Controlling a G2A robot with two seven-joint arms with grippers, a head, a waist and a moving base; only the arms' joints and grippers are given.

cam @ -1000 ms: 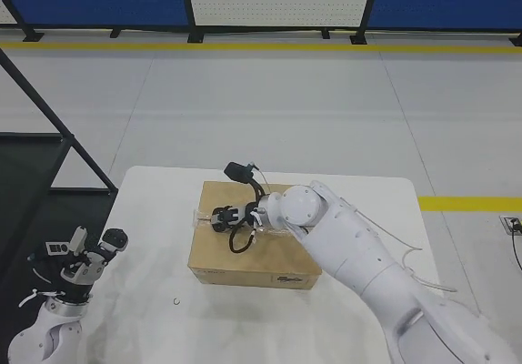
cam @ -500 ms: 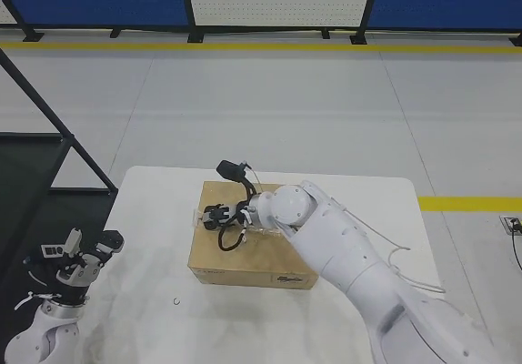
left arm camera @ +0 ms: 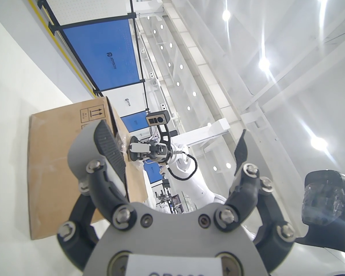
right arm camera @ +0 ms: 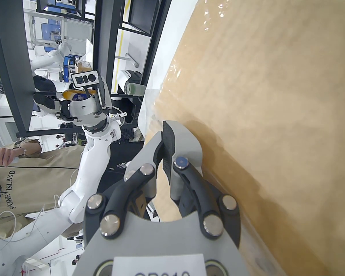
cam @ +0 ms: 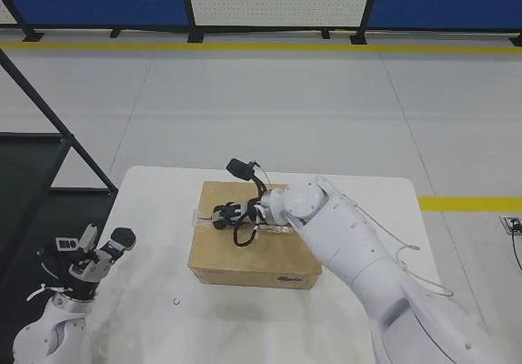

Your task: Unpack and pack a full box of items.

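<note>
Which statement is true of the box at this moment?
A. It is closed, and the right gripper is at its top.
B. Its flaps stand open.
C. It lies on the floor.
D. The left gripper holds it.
A: the flaps of the box lie flat and the right gripper sits at its top face, while the left gripper is open and apart from it.

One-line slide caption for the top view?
Right pincer shut over the closed cardboard box; left pincer open at the table edge.
</note>
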